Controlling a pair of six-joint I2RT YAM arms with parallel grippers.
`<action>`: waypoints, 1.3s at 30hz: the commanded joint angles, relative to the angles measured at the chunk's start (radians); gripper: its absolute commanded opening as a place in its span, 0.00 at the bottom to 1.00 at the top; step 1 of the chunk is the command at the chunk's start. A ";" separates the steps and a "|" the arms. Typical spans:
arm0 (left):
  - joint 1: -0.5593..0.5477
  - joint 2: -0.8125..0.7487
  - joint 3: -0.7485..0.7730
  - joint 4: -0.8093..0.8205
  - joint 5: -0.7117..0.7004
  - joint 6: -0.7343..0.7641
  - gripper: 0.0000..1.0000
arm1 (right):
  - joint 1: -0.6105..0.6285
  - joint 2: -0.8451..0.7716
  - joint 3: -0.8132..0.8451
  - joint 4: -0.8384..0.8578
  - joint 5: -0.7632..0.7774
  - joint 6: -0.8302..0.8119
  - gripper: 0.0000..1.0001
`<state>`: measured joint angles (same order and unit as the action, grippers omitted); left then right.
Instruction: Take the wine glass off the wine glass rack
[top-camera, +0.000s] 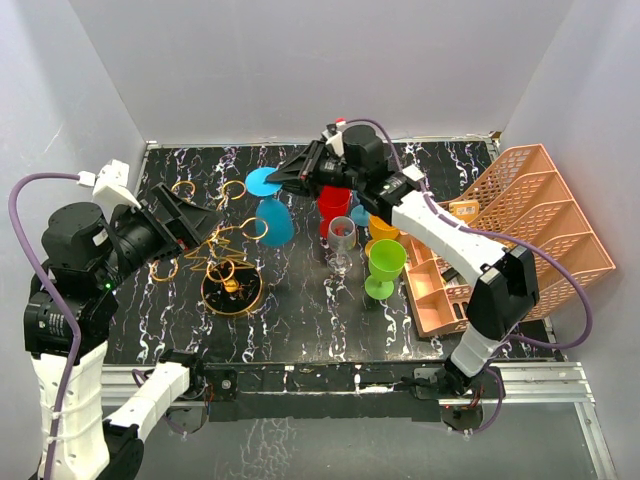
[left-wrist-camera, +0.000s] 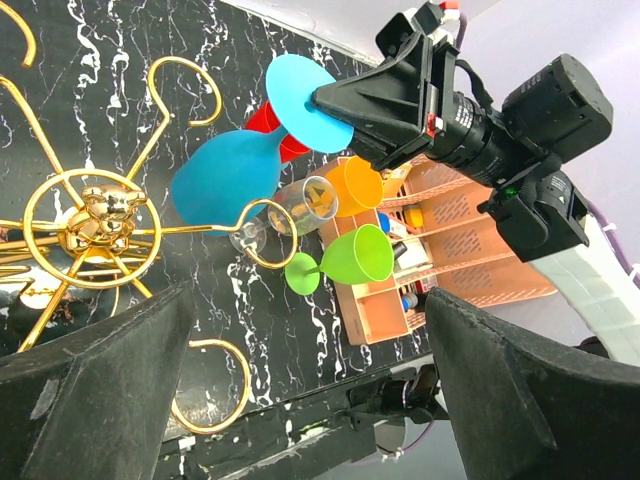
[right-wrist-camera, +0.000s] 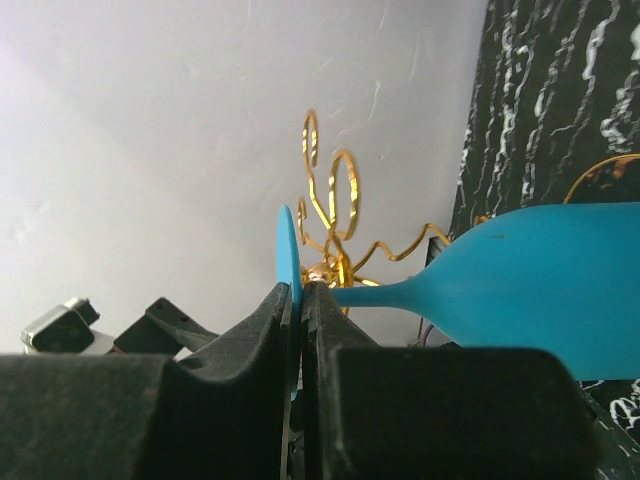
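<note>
Black fingers of the right gripper fill the bottom of the right wrist view. They are clenched on the thin round foot of the blue wine glass, the disc seen edge-on between them. The stem runs sideways from that grip to the bowl, so the glass hangs tilted above the surface, which is black with white veining.

From above, the right arm reaches across from the right side to the far middle. The glass's foot points toward the back wall and its bowl lies lower, toward the near edge. The bowl is just beside the outer curl of one arm of the wine glass rack. Whether they touch cannot be told. The gold rack stands upright on its round dark base at left centre.

The left gripper hovers just left of the rack's looped arms with its fingers spread wide and released, holding nothing.

Right of the blue glass stand a red glass, a clear glass, an orange glass and a green glass, all grouped close together. A peach mesh organiser lies beyond them at the right edge.
</note>
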<state>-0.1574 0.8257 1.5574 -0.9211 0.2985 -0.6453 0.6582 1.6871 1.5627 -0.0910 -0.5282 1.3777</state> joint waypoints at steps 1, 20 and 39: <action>-0.002 0.000 0.005 0.029 0.033 -0.008 0.96 | -0.070 -0.063 -0.032 0.061 -0.030 0.033 0.08; -0.002 0.072 -0.265 0.942 0.499 -0.567 0.94 | -0.196 -0.293 -0.168 0.410 -0.305 -0.320 0.08; -0.323 0.222 -0.306 0.929 0.248 -0.482 0.61 | -0.203 -0.466 -0.339 0.397 -0.251 -0.396 0.08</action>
<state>-0.4248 1.0451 1.2049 0.0696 0.6472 -1.2304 0.4622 1.2785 1.2247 0.2546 -0.7979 1.0157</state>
